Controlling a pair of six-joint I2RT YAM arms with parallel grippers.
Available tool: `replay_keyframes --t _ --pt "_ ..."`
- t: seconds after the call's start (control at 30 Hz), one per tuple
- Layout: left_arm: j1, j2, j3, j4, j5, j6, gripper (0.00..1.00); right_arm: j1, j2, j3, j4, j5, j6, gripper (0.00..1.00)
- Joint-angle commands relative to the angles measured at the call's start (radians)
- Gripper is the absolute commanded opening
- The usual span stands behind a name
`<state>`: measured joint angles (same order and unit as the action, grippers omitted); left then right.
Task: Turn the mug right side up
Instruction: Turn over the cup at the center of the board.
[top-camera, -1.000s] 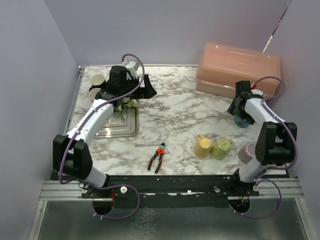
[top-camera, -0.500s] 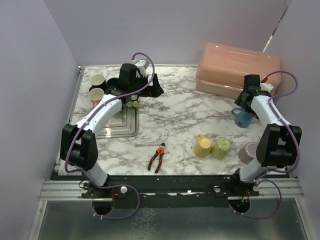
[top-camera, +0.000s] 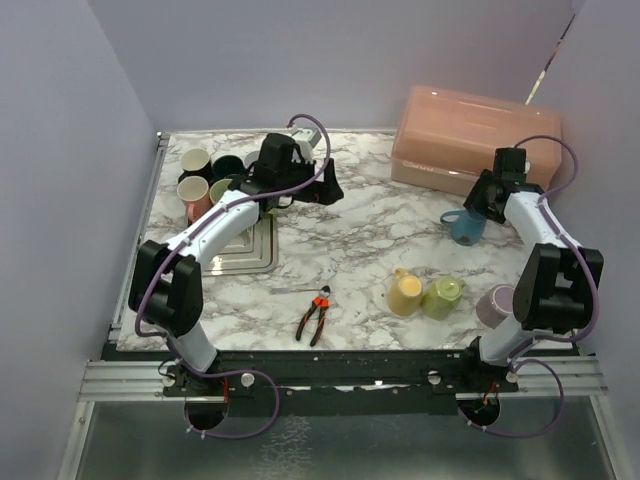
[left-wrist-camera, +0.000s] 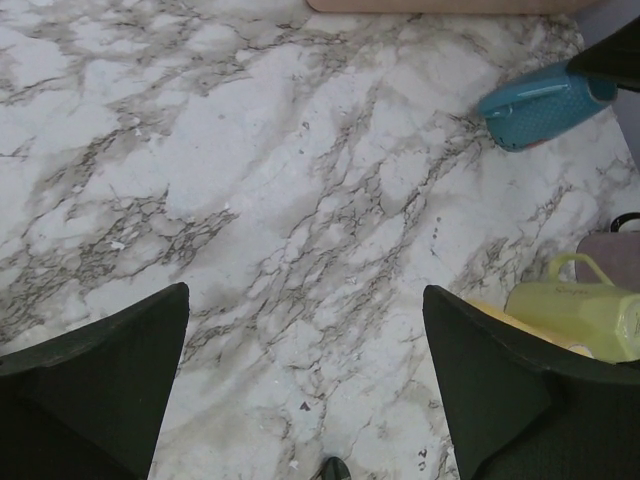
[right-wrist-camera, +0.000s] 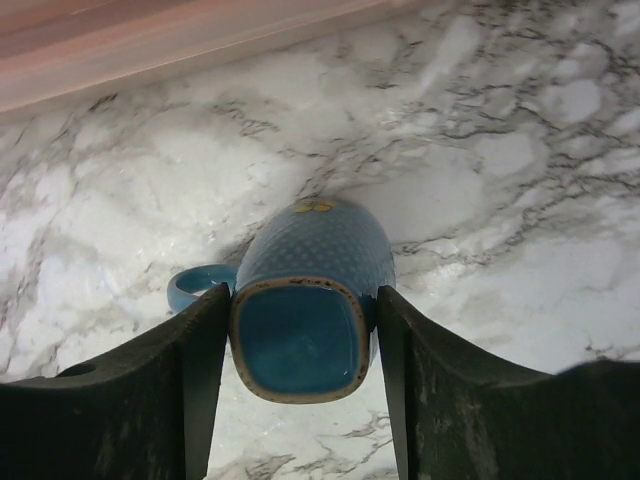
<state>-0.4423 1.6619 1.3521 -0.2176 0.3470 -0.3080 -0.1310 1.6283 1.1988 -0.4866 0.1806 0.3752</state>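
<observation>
The blue mug is in my right gripper, whose fingers press on its two sides. Its squarish base faces the wrist camera, its handle sticks out to the left, and its mouth points away toward the marble. In the top view the blue mug is near the right edge, in front of the pink box, with the right gripper just behind it. My left gripper hangs open over bare marble at the back centre, holding nothing. The left wrist view shows the blue mug far off.
A yellow mug, a green mug and a mauve mug lie front right. Red-handled pliers lie front centre. A pink lidded box stands back right. A metal tray and several upright mugs are back left.
My right gripper has closed on the blue mug, and the mug has shifted a little left. My left arm has swung right, away from the back-left mugs.
</observation>
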Motion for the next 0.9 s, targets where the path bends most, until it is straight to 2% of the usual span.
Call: replay_keyframes --t 0.0,0.1,0.2,0.33,0.4,0.5,0.63,0.73,0.87 --pt "-0.080 0.048 0.041 0.018 0.003 0.065 0.99 0.036 -0.010 -0.031 0.024 -0.247 -0.168 0.55" --pt "-0.138 0.089 0.058 0.018 0.020 0.108 0.99 0.097 0.010 -0.021 0.019 -0.315 -0.230 0.54" --pt "-0.179 0.138 0.089 0.018 0.023 0.128 0.99 0.155 0.039 0.002 0.001 -0.312 -0.262 0.54" --pt "-0.224 0.211 0.151 0.023 0.015 0.149 0.98 0.173 0.055 0.037 -0.018 -0.368 -0.301 0.55" --pt "-0.243 0.249 0.179 0.033 0.018 0.162 0.99 0.188 0.062 0.056 -0.026 -0.397 -0.312 0.61" --pt "-0.264 0.316 0.236 0.044 0.026 0.191 0.99 0.203 0.056 0.071 -0.011 -0.401 -0.264 0.76" --pt "-0.280 0.402 0.320 0.044 0.038 0.232 0.99 0.203 -0.007 0.070 0.016 -0.297 -0.159 0.88" --pt "-0.296 0.468 0.389 0.046 0.043 0.254 0.99 0.200 -0.062 0.063 0.007 -0.146 -0.039 0.87" --pt "-0.331 0.553 0.483 0.050 0.018 0.271 0.94 0.200 -0.139 0.020 -0.001 -0.049 0.100 0.79"
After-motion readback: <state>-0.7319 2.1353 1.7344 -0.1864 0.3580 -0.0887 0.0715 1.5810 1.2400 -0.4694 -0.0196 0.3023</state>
